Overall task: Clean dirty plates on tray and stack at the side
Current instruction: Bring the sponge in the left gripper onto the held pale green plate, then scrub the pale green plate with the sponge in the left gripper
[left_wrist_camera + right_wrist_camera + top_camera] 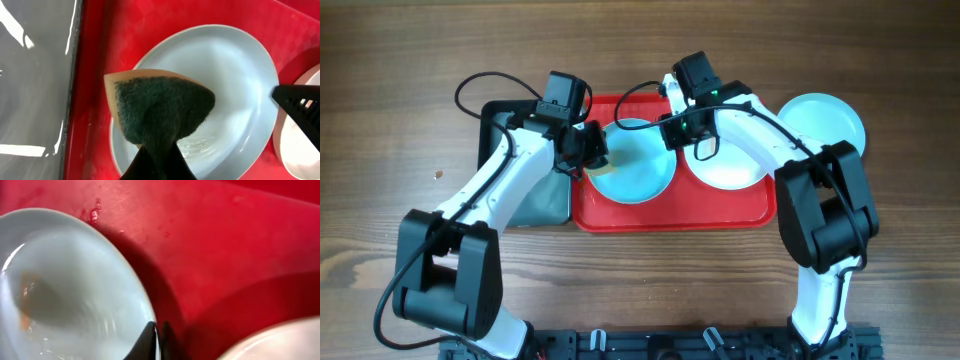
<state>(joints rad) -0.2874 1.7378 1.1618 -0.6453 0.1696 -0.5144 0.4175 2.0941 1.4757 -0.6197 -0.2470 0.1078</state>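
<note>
A pale turquoise plate (642,165) (225,80) (65,290) lies in the left half of the red tray (670,215). My left gripper (592,150) (159,160) is shut on a green sponge (160,107) with a tan back, held over the plate's left part. My right gripper (672,130) (159,342) is shut on the plate's right rim. A white plate (732,165) (280,340) lies in the tray's right half. A second turquoise plate (825,120) sits on the table right of the tray.
A black tray (545,205) (35,90) adjoins the red tray's left edge. Orange smears show inside the turquoise plate in the right wrist view. The wooden table (400,90) surrounds everything.
</note>
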